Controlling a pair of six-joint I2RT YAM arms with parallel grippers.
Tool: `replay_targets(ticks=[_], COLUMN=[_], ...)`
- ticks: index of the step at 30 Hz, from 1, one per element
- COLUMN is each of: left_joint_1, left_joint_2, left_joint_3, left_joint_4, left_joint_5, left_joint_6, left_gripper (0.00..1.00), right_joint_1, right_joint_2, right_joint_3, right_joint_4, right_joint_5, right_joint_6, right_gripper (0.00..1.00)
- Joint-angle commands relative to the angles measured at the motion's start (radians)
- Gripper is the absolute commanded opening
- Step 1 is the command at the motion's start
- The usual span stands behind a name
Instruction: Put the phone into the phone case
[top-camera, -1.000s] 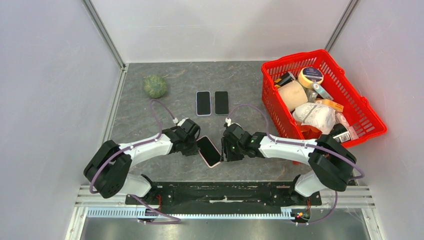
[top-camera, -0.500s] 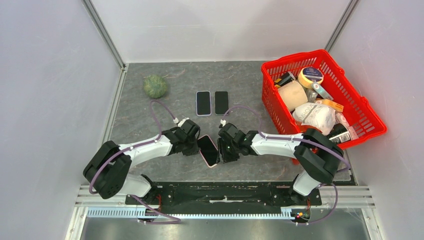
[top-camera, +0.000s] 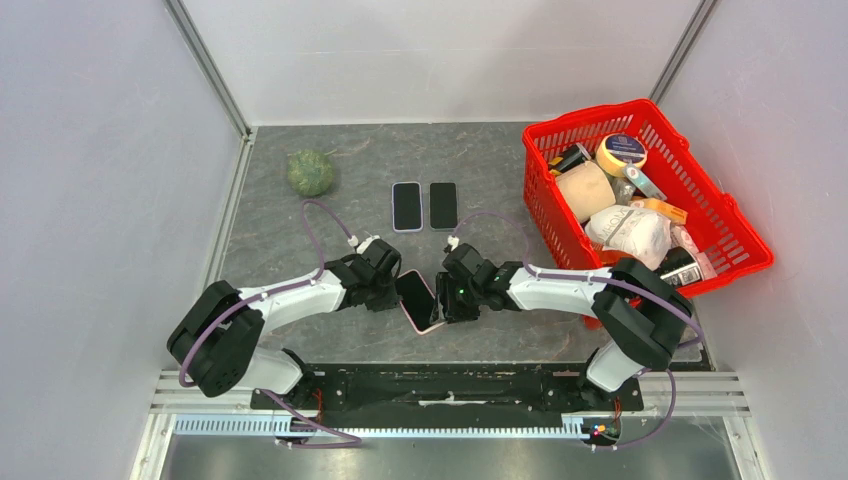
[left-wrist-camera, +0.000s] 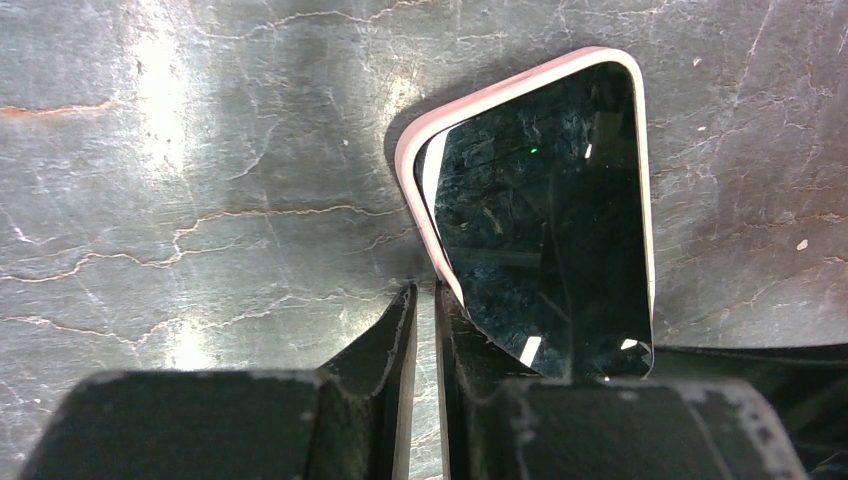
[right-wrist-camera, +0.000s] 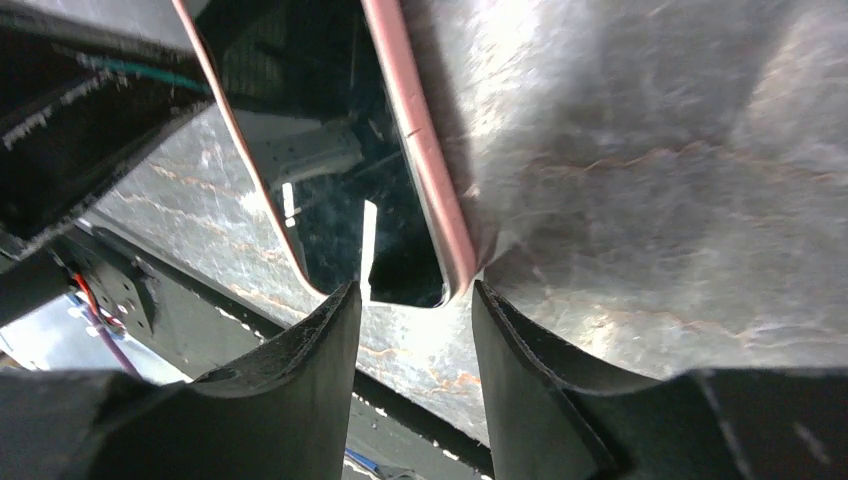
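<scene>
Since a second ago the right arm has folded inward and the right gripper (top-camera: 447, 298) has crept up against the phone (left-wrist-camera: 545, 230); the left arm has barely shifted. On my feed the grey table (top-camera: 480, 170) carries a red basket (top-camera: 590, 113) of clutter at the far right, a green ball (top-camera: 310, 172) at the far left, and two other phones (top-camera: 407, 206) side by side mid-table. The phone lies screen up in the pink case (left-wrist-camera: 500, 95) near the front edge, between both grippers, a sliver of gap showing along one edge. The right jaws stand apart, the case's corner at the gap between their tips. The left gripper (top-camera: 392, 290) has its jaws nearly together at the case's rim; I cannot tell whether they pinch it.
</scene>
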Motion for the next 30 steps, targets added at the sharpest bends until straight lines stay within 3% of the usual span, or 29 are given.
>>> replay_targets(ticks=[1,8,14,30], left_joint_1=[-0.012,-0.012,-0.012,-0.013], left_joint_2=[0.034,0.041,0.044,0.069], left_joint_3=[-0.006,0.000,0.004,0.033], left_joint_4=[0.032,0.034,0.032,0.024], left_joint_5=[0.002,0.003,0.005,0.006], left_joint_6=[-0.013,-0.012,-0.009,-0.003], left_gripper=[0.18,0.18,0.17,0.17], right_joint_1=[-0.082,-0.117,-0.061,0.084], right_joint_2=[-0.022,0.036,0.042,0.177], right_joint_3=[-0.060,-0.042,-0.014,0.085], right_joint_4=[0.086,0.097,0.008,-0.193], right_joint_5=[-0.011,-0.048,0.011,0.229], right_joint_6=[0.022,0.019,-0.046,-0.074], right_gripper=[0.53,0.51,0.49,0.23])
